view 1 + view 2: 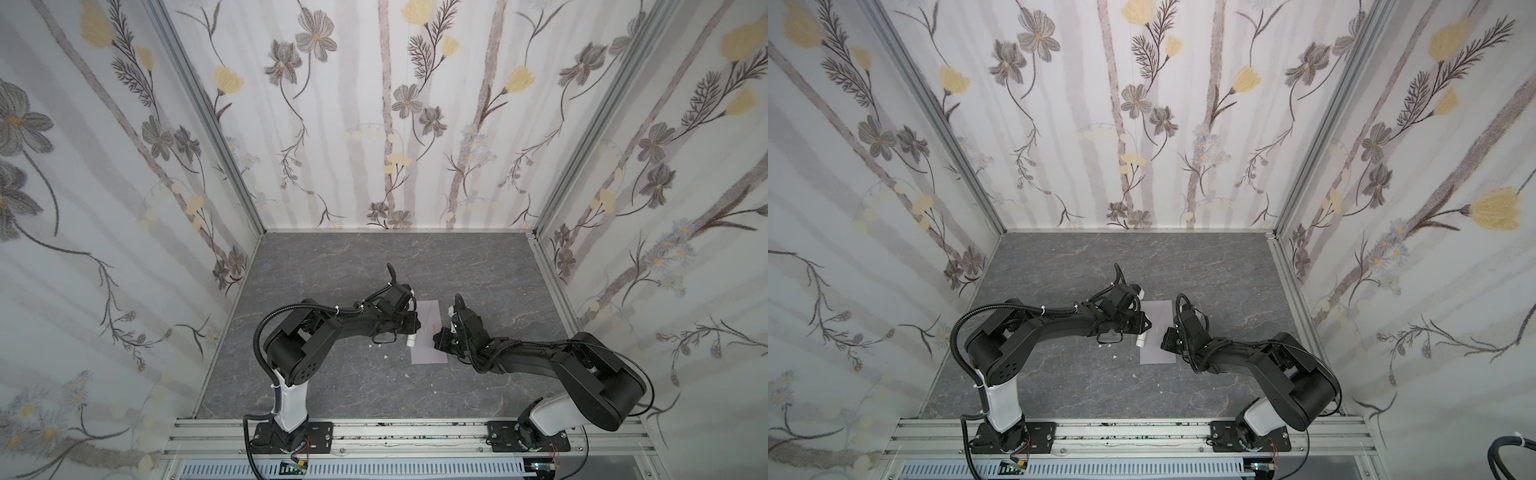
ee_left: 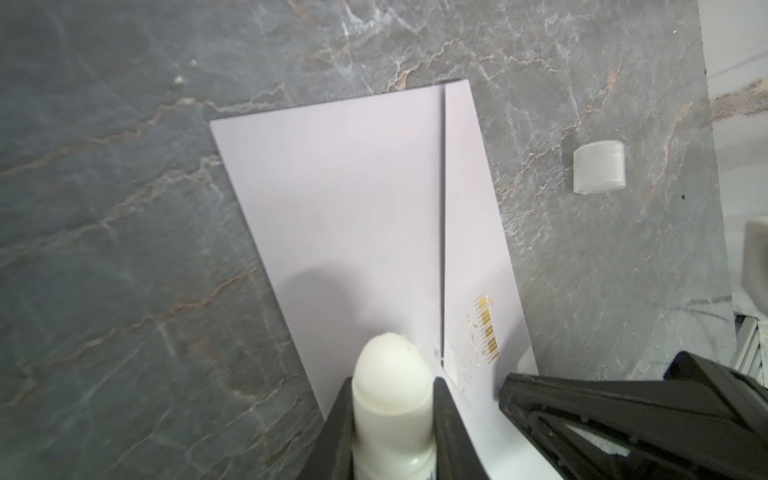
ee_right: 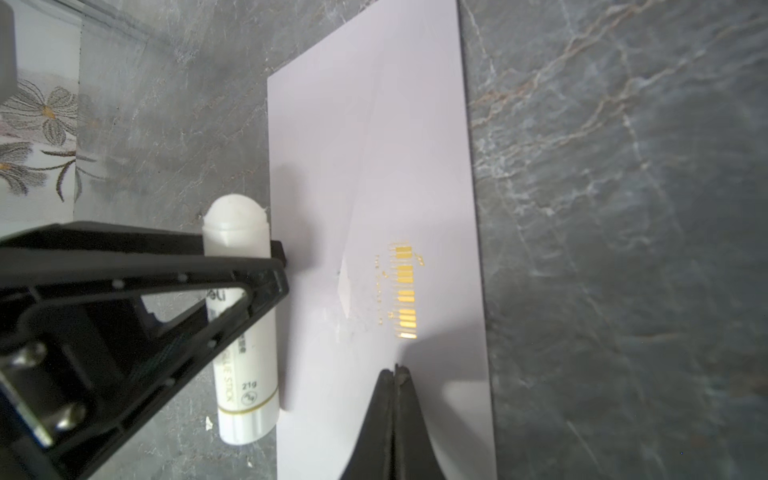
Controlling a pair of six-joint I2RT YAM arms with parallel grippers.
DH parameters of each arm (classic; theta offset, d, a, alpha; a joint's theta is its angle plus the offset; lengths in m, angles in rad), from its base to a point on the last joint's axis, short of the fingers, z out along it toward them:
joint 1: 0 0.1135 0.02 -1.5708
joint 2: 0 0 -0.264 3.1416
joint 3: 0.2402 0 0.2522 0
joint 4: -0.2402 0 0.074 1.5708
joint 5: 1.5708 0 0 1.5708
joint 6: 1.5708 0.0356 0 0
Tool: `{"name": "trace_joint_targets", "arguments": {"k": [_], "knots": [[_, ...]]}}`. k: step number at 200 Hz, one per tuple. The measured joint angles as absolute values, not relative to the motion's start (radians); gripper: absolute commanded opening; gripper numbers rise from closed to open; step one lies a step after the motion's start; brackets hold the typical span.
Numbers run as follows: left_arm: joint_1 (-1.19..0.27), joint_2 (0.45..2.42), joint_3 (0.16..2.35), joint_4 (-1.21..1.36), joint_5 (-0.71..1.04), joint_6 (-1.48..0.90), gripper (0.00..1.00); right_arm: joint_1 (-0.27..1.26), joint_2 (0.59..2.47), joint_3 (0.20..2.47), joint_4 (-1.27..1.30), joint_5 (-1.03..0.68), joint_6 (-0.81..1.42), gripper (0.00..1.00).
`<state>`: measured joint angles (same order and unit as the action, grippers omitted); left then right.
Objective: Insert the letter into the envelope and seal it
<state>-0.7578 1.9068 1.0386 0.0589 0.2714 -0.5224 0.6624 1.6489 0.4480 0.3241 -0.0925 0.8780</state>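
The grey-lavender envelope (image 1: 430,332) (image 1: 1158,336) lies flat on the table between both arms, its pointed flap folded down beside a gold printed mark (image 3: 405,291). My left gripper (image 2: 392,390) (image 1: 413,330) is shut on an uncapped white glue stick (image 2: 390,374) (image 3: 245,374), which sits along the envelope's (image 2: 353,199) left edge. My right gripper (image 3: 397,370) (image 1: 436,336) is shut with nothing in it, its tips over the envelope (image 3: 374,145) near the gold mark. The letter shows in no view.
The glue stick's translucent cap (image 2: 599,167) lies on the dark marbled table beyond the envelope. Small white scraps (image 1: 385,356) (image 1: 406,375) dot the table in front of the left arm. Flowered walls close in three sides.
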Motion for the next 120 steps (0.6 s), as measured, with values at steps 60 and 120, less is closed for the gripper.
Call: {"name": "trace_joint_targets", "arguments": {"k": [60, 120], "knots": [[-0.772, 1.920, 1.037, 0.097, 0.255, -0.500, 0.00, 0.675, 1.718, 0.498, 0.351, -0.083, 0.901, 0.00], [-0.782, 1.921, 1.024, 0.120, 0.239, -0.498, 0.00, 0.678, 1.802, 0.547, 0.415, -0.098, 0.910, 0.00]]}}
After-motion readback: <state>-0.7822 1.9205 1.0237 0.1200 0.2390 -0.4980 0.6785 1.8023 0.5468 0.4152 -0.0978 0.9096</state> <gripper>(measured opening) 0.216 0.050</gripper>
